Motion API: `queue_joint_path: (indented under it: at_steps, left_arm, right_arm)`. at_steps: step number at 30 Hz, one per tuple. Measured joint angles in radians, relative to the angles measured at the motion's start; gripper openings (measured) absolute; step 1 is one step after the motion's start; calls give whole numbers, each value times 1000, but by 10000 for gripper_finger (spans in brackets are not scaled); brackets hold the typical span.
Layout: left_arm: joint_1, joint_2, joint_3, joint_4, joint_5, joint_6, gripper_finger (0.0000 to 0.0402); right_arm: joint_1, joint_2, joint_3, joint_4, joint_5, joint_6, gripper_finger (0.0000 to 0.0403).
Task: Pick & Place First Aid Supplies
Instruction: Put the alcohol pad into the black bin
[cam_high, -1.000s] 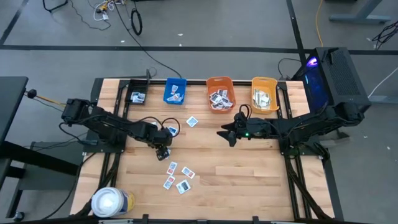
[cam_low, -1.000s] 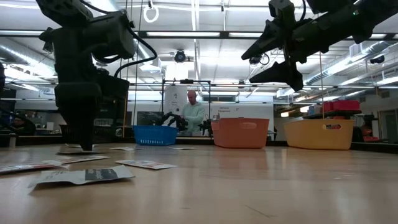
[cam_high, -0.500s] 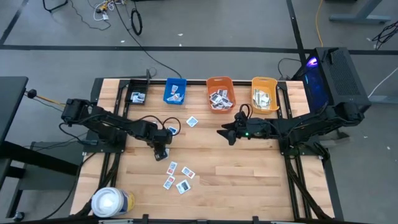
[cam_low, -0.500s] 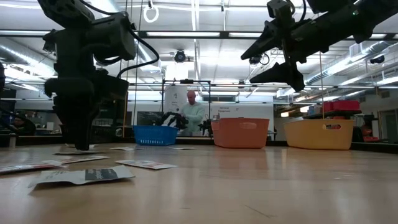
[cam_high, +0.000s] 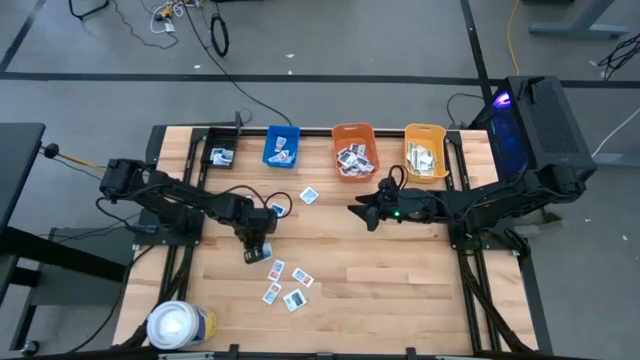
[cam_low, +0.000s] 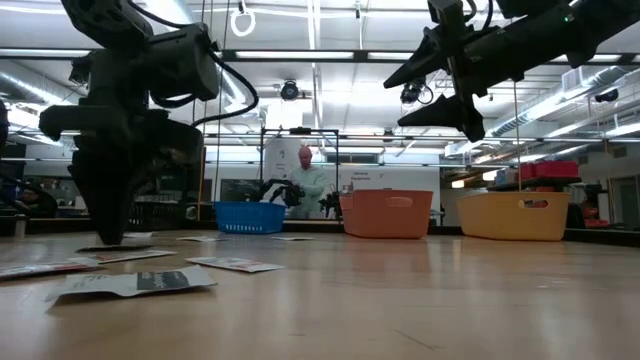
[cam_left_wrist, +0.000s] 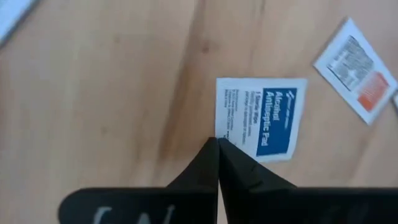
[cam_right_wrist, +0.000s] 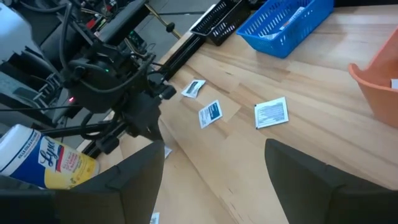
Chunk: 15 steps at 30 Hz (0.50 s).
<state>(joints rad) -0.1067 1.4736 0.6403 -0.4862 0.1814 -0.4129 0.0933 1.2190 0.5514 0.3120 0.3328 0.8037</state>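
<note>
Several small flat packets lie on the wooden table near its front left (cam_high: 285, 285), and one more (cam_high: 309, 196) lies below the blue bin. My left gripper (cam_high: 254, 250) points down among them with its fingers shut. In the left wrist view its tips (cam_left_wrist: 217, 142) meet at the edge of a white packet with a blue panel (cam_left_wrist: 261, 118), which lies flat on the wood. A red-printed packet (cam_left_wrist: 354, 71) lies beside it. My right gripper (cam_high: 358, 212) is open, empty and held above the middle of the table (cam_low: 425, 95). My left gripper comes from above, pointing down, and its shut fingertips touch the blue-printed packet at its edge near one corner (cam_left_wrist: 222, 134). The packet lies flat on the table. Whether the tips pinch that edge or only rest on it, I cannot tell.
A small black tray (cam_high: 220, 157) and a blue bin (cam_high: 282, 146), an orange bin (cam_high: 354, 150) and a yellow bin (cam_high: 425, 150), holding packets, stand along the far edge. A large white canister with a yellow-blue band (cam_high: 178, 325) stands at the near left corner.
My left gripper has moved a little toward the table's near left and has turned about its upright axis, staying low at the table with its fingers down. My right gripper has kept its place.
</note>
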Motion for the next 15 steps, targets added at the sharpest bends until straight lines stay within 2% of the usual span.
queue_joint_path:
  at_steps: [5, 15]
  left_arm:
    - [19, 2, 9, -11, 75, 7, 2]
    - [18, 2, 93, -46, 64, 64, 1]
  right_arm:
    - [0, 0, 0, 2, 0, 0, 278]
    - [0, 0, 0, 2, -1, 0, 278]
